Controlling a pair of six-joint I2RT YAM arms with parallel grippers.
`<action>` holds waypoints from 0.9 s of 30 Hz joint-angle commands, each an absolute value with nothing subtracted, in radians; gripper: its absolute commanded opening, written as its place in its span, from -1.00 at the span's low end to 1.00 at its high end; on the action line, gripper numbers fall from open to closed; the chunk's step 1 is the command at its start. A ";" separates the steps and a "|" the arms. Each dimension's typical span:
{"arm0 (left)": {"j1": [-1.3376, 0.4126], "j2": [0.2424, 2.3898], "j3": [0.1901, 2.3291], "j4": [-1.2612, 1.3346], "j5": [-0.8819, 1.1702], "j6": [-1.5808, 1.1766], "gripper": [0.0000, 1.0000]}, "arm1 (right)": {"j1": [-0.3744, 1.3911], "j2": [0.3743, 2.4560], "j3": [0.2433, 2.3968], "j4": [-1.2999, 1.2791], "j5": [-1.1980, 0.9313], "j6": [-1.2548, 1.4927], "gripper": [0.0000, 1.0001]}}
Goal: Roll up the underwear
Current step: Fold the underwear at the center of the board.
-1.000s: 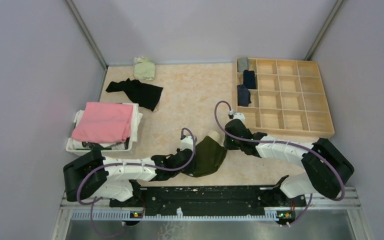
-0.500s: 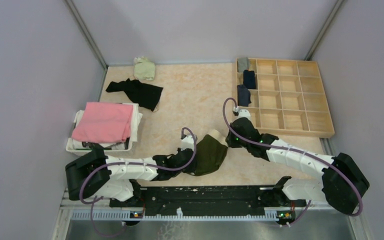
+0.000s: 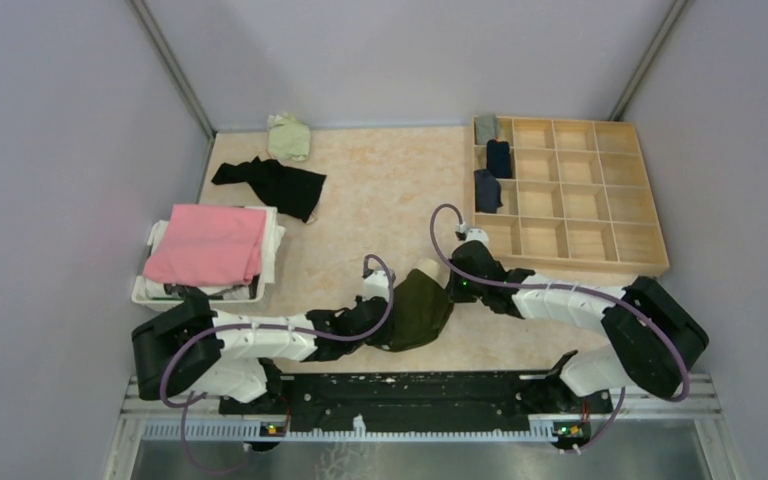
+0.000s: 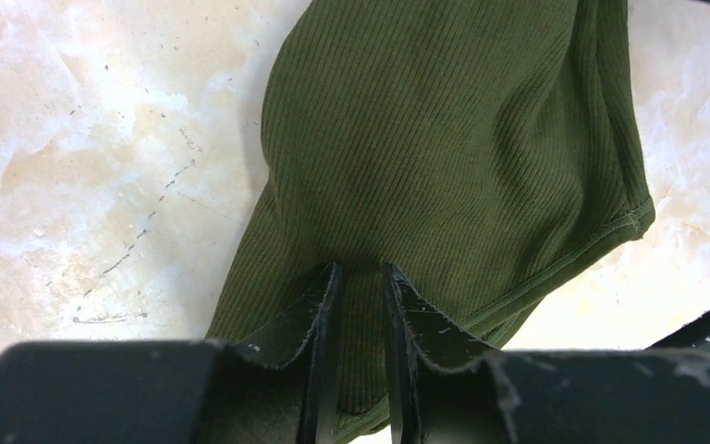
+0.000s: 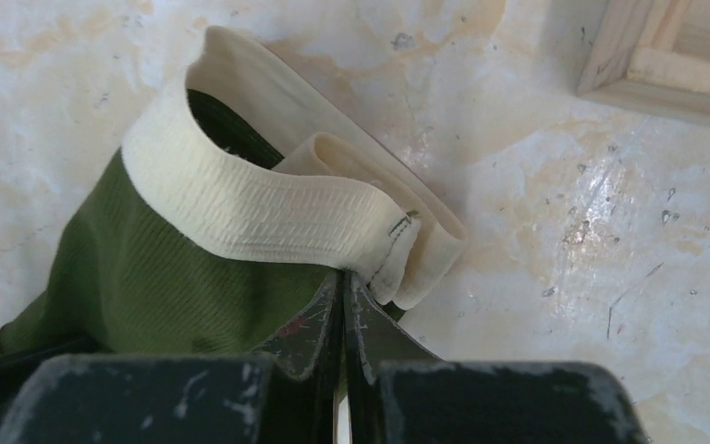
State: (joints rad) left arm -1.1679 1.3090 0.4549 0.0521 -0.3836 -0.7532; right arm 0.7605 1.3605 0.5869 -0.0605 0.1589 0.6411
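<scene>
The olive underwear lies on the desk near the middle of its near edge, stretched between the two hands. The left hand is at the garment's near left end. In the left wrist view this hand is closing on a raised fold of the ribbed green cloth, which fills the narrow gap between its fingers. The right hand is at the far right end of the garment, where the beige waistband shows. In the right wrist view this hand is clenched tight, its tips together right at the stitched seam of the waistband, which stands up in an open loop above the green cloth. I cannot tell whether any cloth is caught between the tips.

At the left edge of the desk is a white basket with a folded pink cloth on top. Beyond it a dark garment lies spread out, and a pale green garment sits by the far edge. At the far right corner is a wooden tray of compartments. Its left column holds a grey roll in the farthest compartment and two navy rolls in the next compartments toward the near side.
</scene>
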 commanded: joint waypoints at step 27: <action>-0.942 1.476 0.642 0.615 -0.010 -0.564 -1.00 | 0.754 1.400 0.477 0.038 0.178 0.689 -1.00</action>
